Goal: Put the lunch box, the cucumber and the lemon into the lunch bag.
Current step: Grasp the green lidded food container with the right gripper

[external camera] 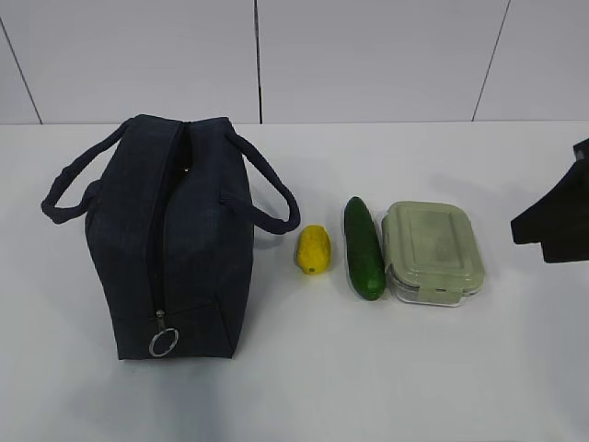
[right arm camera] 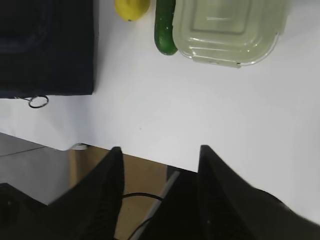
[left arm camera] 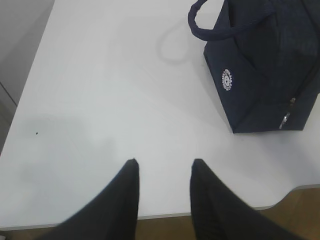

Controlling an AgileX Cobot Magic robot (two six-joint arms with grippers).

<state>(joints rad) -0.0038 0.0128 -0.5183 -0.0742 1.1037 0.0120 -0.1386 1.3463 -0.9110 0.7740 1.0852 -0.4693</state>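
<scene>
The navy lunch bag (external camera: pixel 170 235) stands on the white table at the left, zipper closed, silver ring pull (external camera: pixel 163 343) at its near end. To its right lie the yellow lemon (external camera: pixel 312 249), the dark green cucumber (external camera: pixel 363 247) and the lunch box (external camera: pixel 433 250) with its sage-green lid, side by side. My right gripper (right arm camera: pixel 160 149) is open and empty, above the table's front edge, well short of the lunch box (right arm camera: pixel 227 30). My left gripper (left arm camera: pixel 164 162) is open and empty over bare table, left of the bag (left arm camera: pixel 265 70). The right arm (external camera: pixel 557 216) shows at the right edge.
The table's front edge (left arm camera: pixel 200 212) runs just under the left fingertips. Below the right gripper, past the table edge, are a brown floor and a black cable (right arm camera: pixel 137 196). A white panelled wall (external camera: pixel 368 55) stands behind the table.
</scene>
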